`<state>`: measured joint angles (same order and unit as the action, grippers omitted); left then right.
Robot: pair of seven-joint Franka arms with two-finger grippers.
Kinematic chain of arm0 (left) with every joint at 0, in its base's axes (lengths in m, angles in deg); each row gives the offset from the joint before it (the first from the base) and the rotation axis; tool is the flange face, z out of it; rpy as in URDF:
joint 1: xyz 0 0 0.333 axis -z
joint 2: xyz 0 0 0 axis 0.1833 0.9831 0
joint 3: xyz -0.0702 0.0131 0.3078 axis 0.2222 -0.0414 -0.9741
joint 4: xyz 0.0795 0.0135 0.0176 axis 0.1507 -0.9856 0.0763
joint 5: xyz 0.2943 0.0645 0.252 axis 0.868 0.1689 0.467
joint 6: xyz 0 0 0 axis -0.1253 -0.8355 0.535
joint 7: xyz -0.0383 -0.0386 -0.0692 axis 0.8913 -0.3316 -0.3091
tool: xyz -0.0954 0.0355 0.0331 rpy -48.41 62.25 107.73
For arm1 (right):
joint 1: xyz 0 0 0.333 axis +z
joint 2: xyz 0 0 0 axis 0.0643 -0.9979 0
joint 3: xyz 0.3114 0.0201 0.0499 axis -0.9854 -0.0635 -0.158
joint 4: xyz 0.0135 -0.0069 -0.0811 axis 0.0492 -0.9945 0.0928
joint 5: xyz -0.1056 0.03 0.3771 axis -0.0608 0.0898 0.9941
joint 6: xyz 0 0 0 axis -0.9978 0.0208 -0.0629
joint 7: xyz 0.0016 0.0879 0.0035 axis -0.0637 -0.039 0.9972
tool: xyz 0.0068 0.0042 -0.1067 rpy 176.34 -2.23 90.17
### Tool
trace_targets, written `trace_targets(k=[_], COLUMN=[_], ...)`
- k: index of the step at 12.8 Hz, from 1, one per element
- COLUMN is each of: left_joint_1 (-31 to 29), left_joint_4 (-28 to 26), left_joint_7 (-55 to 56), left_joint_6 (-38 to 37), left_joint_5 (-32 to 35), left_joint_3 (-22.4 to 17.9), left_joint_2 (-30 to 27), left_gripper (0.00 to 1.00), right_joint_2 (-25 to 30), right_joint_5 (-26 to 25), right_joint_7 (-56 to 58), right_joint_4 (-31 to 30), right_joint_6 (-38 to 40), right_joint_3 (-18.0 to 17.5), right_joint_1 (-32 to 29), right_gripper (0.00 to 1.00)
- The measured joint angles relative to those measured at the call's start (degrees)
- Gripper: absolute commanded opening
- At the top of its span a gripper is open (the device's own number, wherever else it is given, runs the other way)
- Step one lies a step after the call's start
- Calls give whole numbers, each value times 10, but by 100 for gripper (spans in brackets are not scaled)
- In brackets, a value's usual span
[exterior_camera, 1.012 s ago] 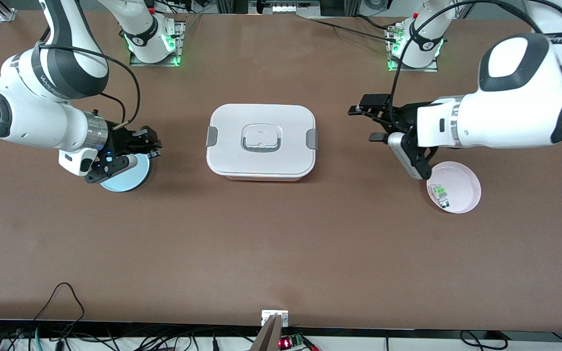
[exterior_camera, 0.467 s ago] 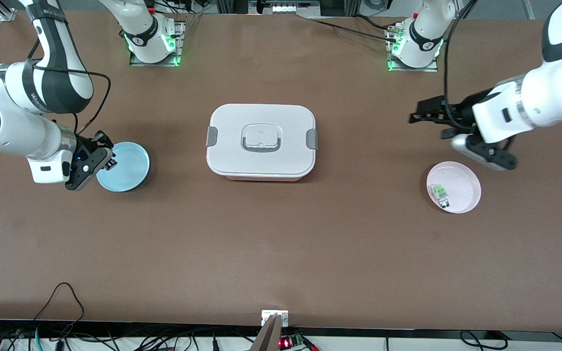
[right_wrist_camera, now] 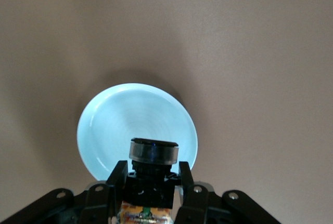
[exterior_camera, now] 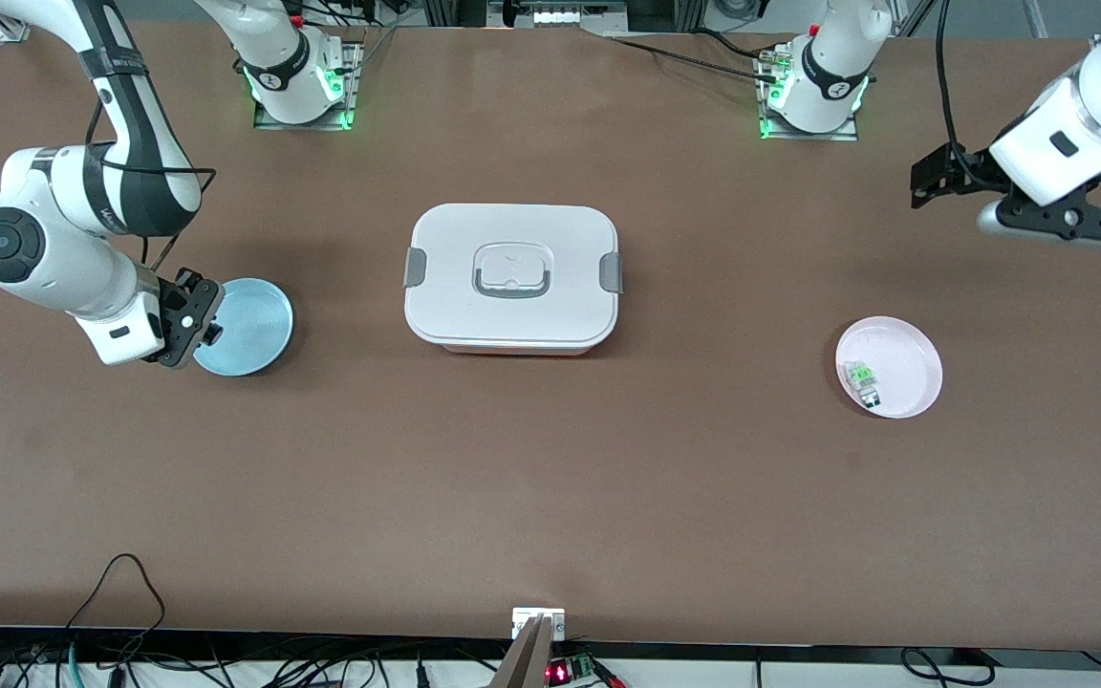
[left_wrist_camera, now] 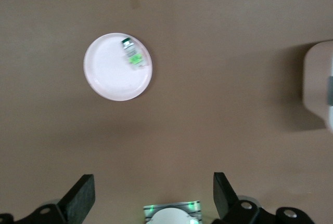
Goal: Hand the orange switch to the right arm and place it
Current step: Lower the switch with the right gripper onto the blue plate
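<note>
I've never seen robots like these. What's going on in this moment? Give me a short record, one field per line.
Right gripper: shut on the switch, over the blue dish
Left gripper: open, holding nothing, raised over bare table toward the left arm's end
Blue dish: toward the right arm's end, nothing in it
Pink dish: toward the left arm's end, holds a clear-and-green component
White lidded box: mid-table, closed
Task stage: switch already with the right arm, not yet set down
</note>
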<state>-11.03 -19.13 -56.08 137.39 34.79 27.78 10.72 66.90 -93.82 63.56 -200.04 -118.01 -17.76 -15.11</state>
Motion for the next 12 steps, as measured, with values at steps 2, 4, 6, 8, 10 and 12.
trace_targets(k=[2, 4, 6, 8, 10, 12], left_joint_1=[5, 7, 6, 6, 6, 4], left_joint_4=[-18, -20, -18, -13, -12, -11], left_joint_7=[0, 0, 0, 0, 0, 0], left_joint_6=[19, 30, 34, 36, 36, 36], left_joint_5=[14, 5, 2, 2, 2, 1], left_joint_3=[-8, -17, -21, -21, -21, -23], left_joint_2=[-9, -5, 1, 7, 8, 8], left_gripper=[100, 100, 100, 100, 100, 100], right_joint_2=[-7, -16, -21, -27, -33, -35], right_joint_5=[0, 0, -1, -2, -2, -2], right_joint_7=[40, 65, 99, 169, 243, 299], right_joint_4=[-33, -56, -72, -80, -84, -85], right_joint_6=[-60, -85, -89, -95, -103, -104], right_joint_3=[0, 0, 0, -1, -1, -1], right_joint_1=[-12, -17, -17, -17, -18, -18], right_gripper=[25, 25, 25, 25, 25, 26])
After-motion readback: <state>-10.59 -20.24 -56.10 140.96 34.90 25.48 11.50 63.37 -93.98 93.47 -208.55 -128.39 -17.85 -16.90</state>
